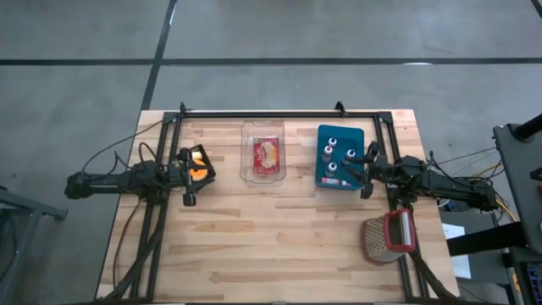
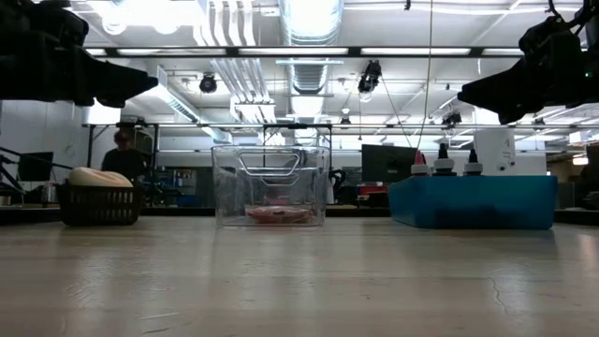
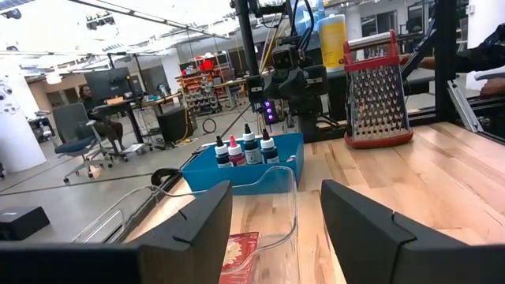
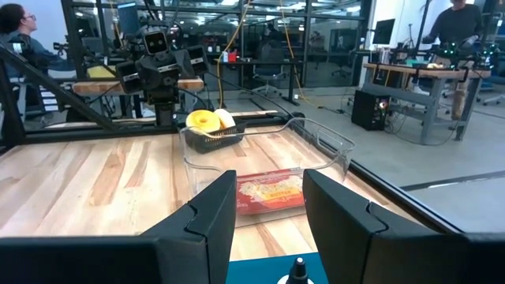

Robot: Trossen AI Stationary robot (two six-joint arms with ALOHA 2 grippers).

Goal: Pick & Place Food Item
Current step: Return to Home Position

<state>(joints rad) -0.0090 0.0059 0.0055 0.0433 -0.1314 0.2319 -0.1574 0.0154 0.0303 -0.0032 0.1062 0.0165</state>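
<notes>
A red food packet point(image 1: 268, 152) lies flat on the floor of a clear plastic container point(image 1: 251, 169) at the table's far middle. A small dark basket point(image 2: 98, 204) at the left holds yellow and orange food pieces point(image 4: 207, 120). My left gripper point(image 1: 196, 175) hangs level above the table beside that basket, open, pointing toward the container point(image 3: 268, 185). My right gripper point(image 1: 366, 172) hangs level at the right, open, over the right edge of a blue tray point(image 1: 340, 180), pointing toward the container point(image 4: 316, 146). Neither gripper touches anything.
The blue tray point(image 2: 473, 201) holds several small dropper bottles point(image 3: 245, 148). A red-framed metal grater point(image 1: 389, 237) lies near the right front of the table. A dark metal frame point(image 1: 271, 113) runs along the far edge and both sides. Bare wood stretches across the near half.
</notes>
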